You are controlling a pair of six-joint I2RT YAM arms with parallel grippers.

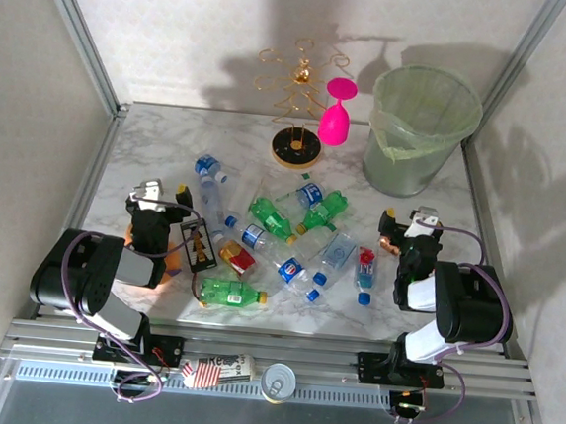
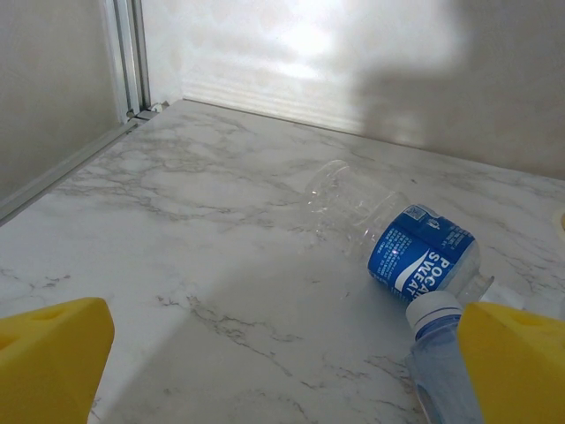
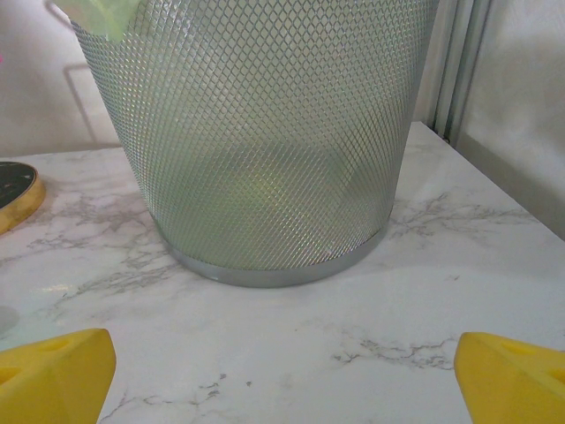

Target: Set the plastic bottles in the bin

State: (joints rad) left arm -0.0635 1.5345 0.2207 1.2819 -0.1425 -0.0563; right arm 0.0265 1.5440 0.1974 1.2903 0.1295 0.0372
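Several plastic bottles lie scattered mid-table: a clear blue-labelled one (image 1: 210,178), green ones (image 1: 271,218) (image 1: 231,293), and a red-labelled one (image 1: 365,269). My left gripper (image 1: 163,194) is open at the left of the heap. In its wrist view the left gripper (image 2: 282,353) has bare marble between its yellow fingers (image 2: 53,353), a blue-labelled bottle (image 2: 415,252) lies ahead to the right, and a white-capped one (image 2: 441,353) rests by the right finger. My right gripper (image 1: 408,221) is open, low in front of the bin (image 1: 421,130). The right gripper (image 3: 282,353) faces the bin's mesh wall (image 3: 256,132), holding nothing.
A gold wire glass rack (image 1: 300,104) with a pink wine glass (image 1: 335,117) stands at the back centre; its dark base (image 3: 13,190) is left of the bin. A metal can (image 1: 279,380) and a striped packet (image 1: 218,370) sit on the front rail. A picture card (image 1: 199,244) lies by the left arm.
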